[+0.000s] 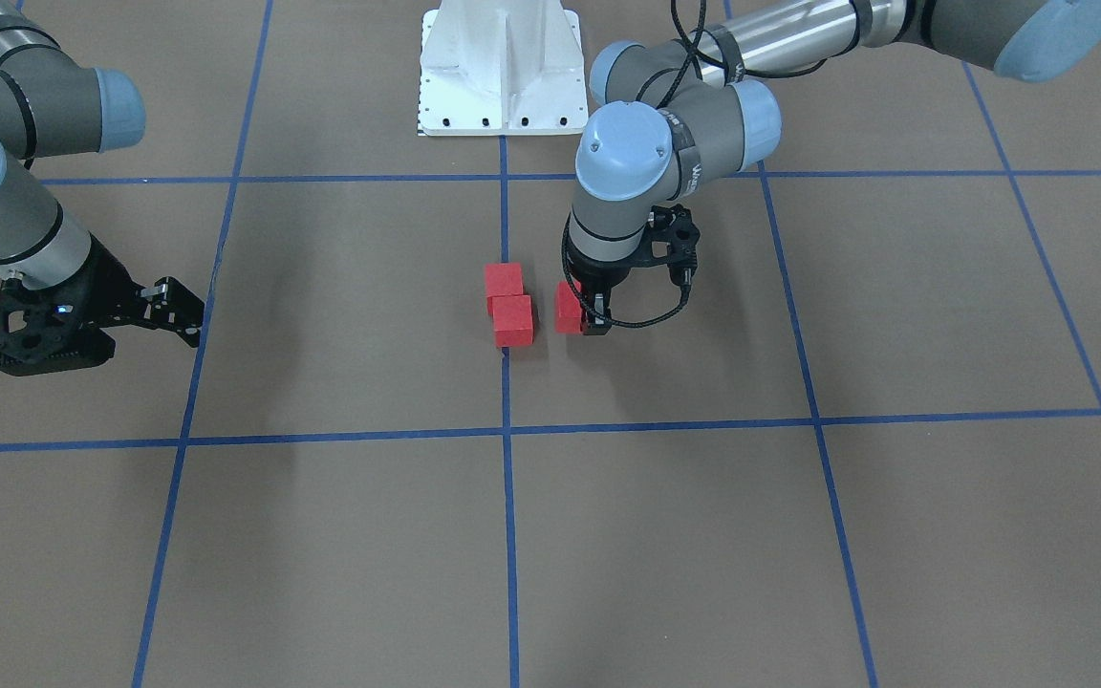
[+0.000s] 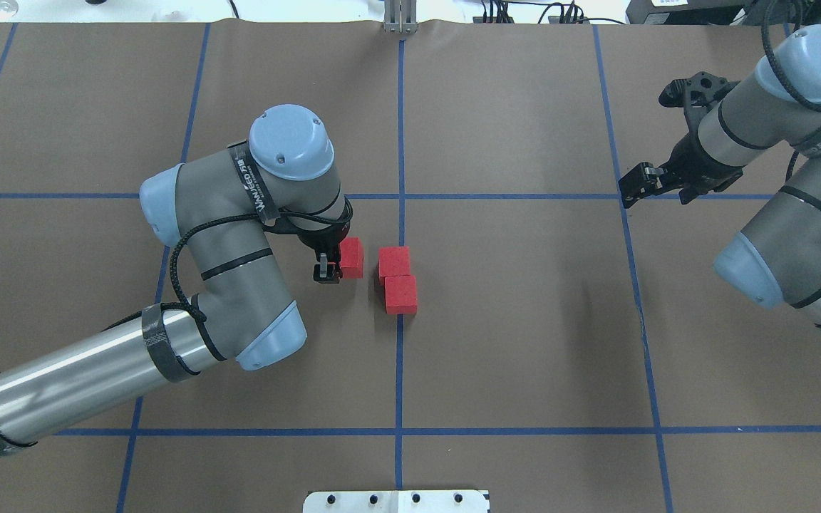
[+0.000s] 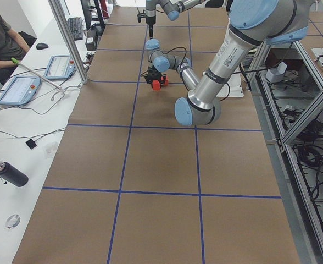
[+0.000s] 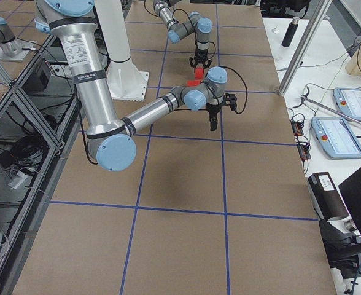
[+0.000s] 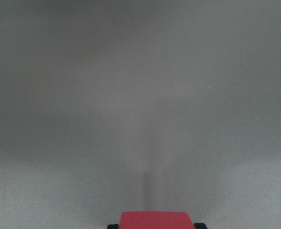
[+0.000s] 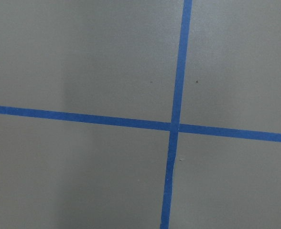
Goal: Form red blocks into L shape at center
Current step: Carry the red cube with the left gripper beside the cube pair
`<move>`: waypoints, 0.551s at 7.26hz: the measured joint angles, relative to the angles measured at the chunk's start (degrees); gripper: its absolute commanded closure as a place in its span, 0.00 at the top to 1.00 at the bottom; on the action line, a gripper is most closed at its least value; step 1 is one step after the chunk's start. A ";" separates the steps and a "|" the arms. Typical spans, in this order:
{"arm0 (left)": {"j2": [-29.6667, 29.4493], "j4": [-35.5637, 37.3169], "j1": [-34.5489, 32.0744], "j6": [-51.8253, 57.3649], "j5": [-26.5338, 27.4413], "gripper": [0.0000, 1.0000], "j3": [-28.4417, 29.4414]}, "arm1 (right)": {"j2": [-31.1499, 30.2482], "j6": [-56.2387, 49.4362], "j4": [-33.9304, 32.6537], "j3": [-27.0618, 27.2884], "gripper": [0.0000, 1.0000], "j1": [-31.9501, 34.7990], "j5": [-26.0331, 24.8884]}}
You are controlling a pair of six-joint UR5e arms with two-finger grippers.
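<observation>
Pinching a small matte red cube [image 2: 351,258] in my left gripper [image 2: 328,270], I hold it near two matching cubes [image 2: 398,279]. My right gripper [image 2: 640,183] gapes.

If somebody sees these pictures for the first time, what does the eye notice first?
The red blocks stand out on the brown floor. Two of them touch on the middle blue line, and the left gripper holds the third block beside them, with a gap between. The right gripper hangs open and empty, far to the side.

White lettering is showing on a black band [image 2: 254,187] round the left arm [image 2: 232,285], near the red blocks [image 2: 394,261]; it is reading roughly "WANLEED".
</observation>
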 measured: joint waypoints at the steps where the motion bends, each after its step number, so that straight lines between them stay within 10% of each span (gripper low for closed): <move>1: -1.11 -0.88 0.05 -1.18 0.03 0.00 1.52 | -0.08 -0.01 -0.02 -0.06 1.00 0.02 0.00; 4: -2.13 -1.34 0.83 -3.48 0.19 0.00 2.78 | -0.30 0.00 -0.03 -0.35 1.00 0.03 0.00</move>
